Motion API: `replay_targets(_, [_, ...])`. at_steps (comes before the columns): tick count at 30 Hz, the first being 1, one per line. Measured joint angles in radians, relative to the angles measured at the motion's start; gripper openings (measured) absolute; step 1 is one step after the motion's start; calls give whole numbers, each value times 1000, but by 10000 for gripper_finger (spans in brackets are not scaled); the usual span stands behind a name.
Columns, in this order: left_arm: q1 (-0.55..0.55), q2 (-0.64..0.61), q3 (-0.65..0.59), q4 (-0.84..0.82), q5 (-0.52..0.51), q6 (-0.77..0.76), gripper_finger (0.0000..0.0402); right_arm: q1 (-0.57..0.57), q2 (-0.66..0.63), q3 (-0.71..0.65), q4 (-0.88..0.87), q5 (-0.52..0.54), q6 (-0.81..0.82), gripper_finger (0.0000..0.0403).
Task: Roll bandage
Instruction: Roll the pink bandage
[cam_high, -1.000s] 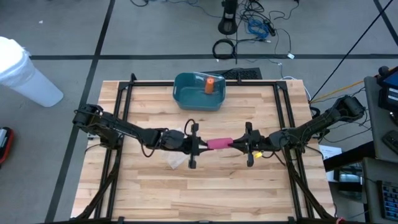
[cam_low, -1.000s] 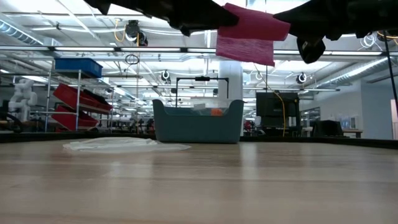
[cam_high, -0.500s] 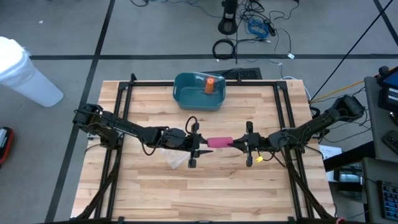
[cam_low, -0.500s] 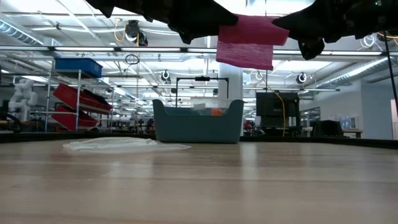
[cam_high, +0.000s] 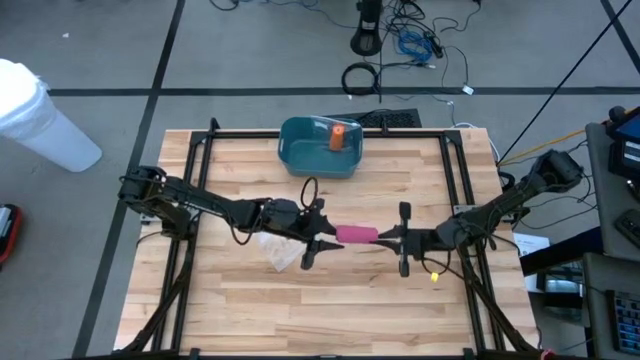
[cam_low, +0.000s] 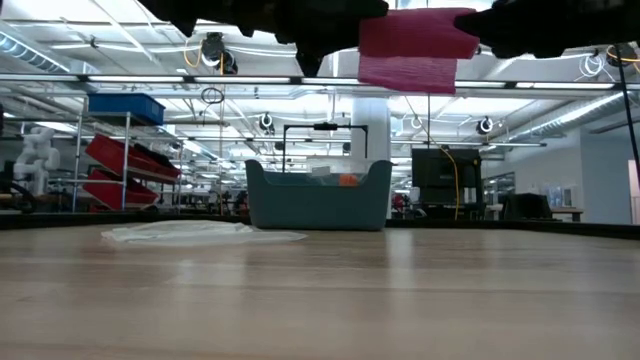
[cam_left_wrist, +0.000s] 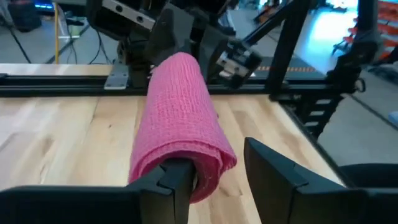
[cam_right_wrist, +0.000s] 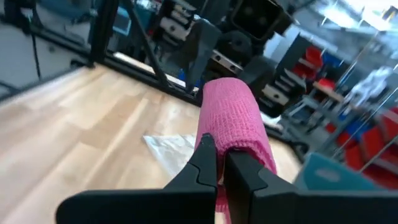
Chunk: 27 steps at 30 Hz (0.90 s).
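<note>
The left claw (cam_left_wrist: 214, 177) has just sprung open beside the pink bandage roll (cam_left_wrist: 180, 118), leaving the right claw (cam_right_wrist: 221, 162) alone pinching its far end, ready for regripping.

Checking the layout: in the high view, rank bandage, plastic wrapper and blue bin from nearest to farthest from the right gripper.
From the right gripper:
1. Bandage, held at its tips, toward the table's middle.
2. Plastic wrapper, beyond it, under the left arm.
3. Blue bin, at the far edge.
</note>
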<state>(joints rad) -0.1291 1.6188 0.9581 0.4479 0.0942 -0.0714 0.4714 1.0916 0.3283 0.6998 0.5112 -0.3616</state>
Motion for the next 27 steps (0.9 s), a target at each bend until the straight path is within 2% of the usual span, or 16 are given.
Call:
replay_targets(10, [14, 0, 1, 4, -19, -131, 141, 36, 29, 0, -3, 29, -346, 1])
replay_targets(16, [14, 0, 0, 9, -48, -92, 141, 35, 87, 0, 53, 63, -494, 1])
replay_targets(21, [6, 0, 0, 2, -52, 35, 141, 35, 97, 5, 57, 66, -497, 1])
replay_targets(27, [-16, 0, 0, -9, -81, 148, 125, 36, 98, 5, 91, 60, -361, 21])
